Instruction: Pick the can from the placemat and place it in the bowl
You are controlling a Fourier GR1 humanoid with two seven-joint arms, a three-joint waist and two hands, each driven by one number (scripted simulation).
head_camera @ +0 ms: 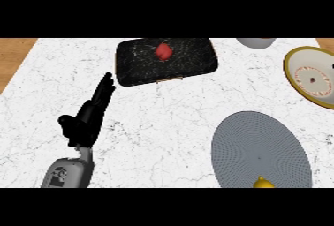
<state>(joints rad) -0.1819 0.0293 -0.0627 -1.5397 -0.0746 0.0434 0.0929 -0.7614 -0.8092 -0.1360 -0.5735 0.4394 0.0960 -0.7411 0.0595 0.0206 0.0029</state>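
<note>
Can (164, 51) on placemat (137, 66) — right of left hand (82, 125)

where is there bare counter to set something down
The widest bare patch of counter lies between the left hand, the black tray and the grey placemat. The right edge is crowded by the bowl.

No legible text anywhere; perhaps faint marks on the plate (310, 66)

A white marble counter (163, 110) with thin grey veins fills nearly the whole view. Brown wood (13, 57) shows past its edges in 2 places: a wedge at upper left, a sliver at upper right. The light is even.
</note>
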